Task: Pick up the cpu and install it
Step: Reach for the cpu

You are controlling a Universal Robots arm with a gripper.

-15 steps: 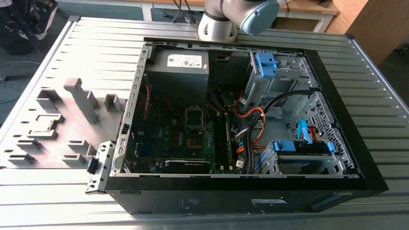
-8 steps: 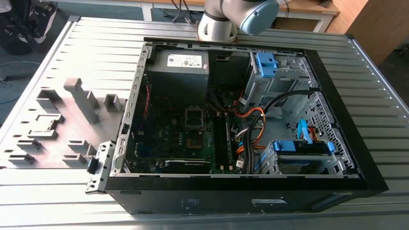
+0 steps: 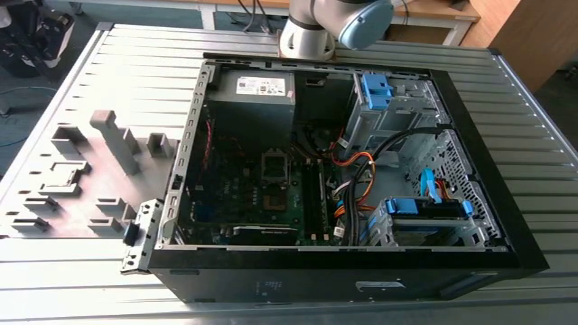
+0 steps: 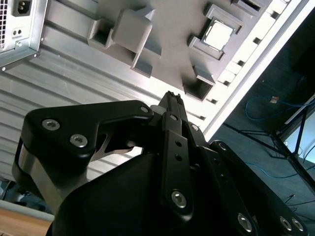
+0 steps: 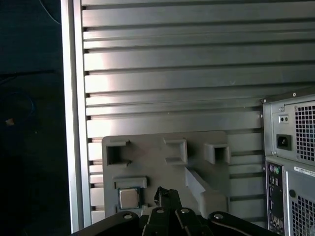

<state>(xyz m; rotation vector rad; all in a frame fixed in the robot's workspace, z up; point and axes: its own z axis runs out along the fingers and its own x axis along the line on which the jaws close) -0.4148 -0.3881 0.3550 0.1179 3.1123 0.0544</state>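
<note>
The cpu (image 5: pixel 129 198) is a small square chip with a silver-grey top, lying flat in a square nest of the grey fixture plate (image 5: pixel 162 169), near the table's edge. It also shows in the second wrist view as the cpu (image 4: pixel 218 35). My gripper (image 5: pixel 165 193) hangs well above the plate and a little to one side of the chip, touching nothing. In both wrist views its black fingers meet at the tip, and the gripper (image 4: pixel 172 97) is shut and holds nothing.
An open black PC case (image 3: pixel 343 169) lies on the slatted metal table (image 3: pixel 126 68), motherboard (image 3: pixel 262 189) facing up, with cables and blue drive bays at the exterior view's right. The fixture plate (image 3: pixel 91 176) with raised blocks lies beside it. The arm's base (image 3: pixel 312 27) stands behind the case.
</note>
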